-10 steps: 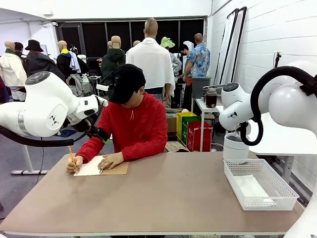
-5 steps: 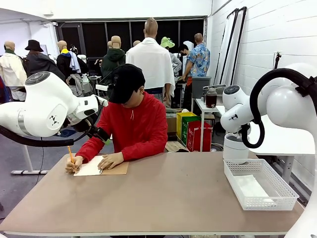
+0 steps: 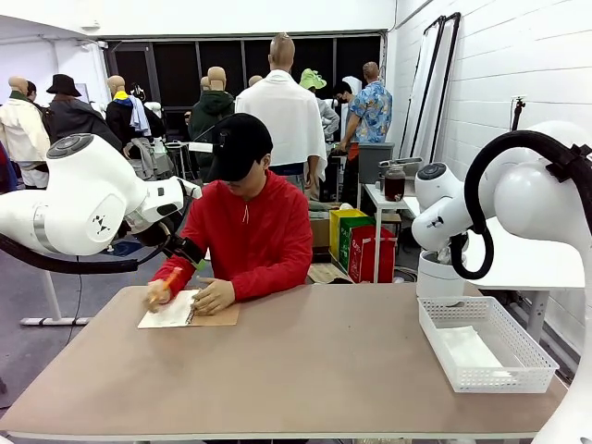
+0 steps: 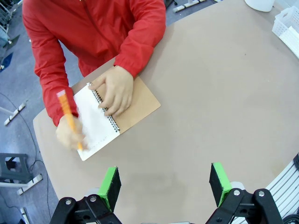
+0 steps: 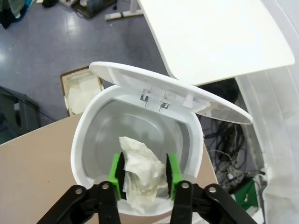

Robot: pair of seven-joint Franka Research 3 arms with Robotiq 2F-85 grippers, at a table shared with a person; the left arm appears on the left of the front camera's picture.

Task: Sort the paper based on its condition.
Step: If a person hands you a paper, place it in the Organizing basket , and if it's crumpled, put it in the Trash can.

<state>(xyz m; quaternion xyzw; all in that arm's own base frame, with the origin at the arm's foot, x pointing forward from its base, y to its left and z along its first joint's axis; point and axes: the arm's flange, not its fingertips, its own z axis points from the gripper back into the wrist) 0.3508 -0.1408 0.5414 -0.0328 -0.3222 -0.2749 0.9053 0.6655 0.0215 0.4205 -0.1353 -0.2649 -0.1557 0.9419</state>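
Paper point(image 5: 137, 148) sits in the right hand point(image 5: 143, 163) over the bin point(image 5: 78, 140); I cannot tell if it grips. It may snag and miss.

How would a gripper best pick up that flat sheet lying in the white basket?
Probably by a free edge of the sheet, coming straight down from above: it lies flat in the basket, whose walls block a sideways approach.

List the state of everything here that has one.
White plastic lidded bin, lid open.
Crumpled white paper, between right jaws, over bin; grip unclear.
Brown-covered spiral notebook, open, being written in.
White mesh basket, holding flat white sheet.
Left jaws, open, empty.
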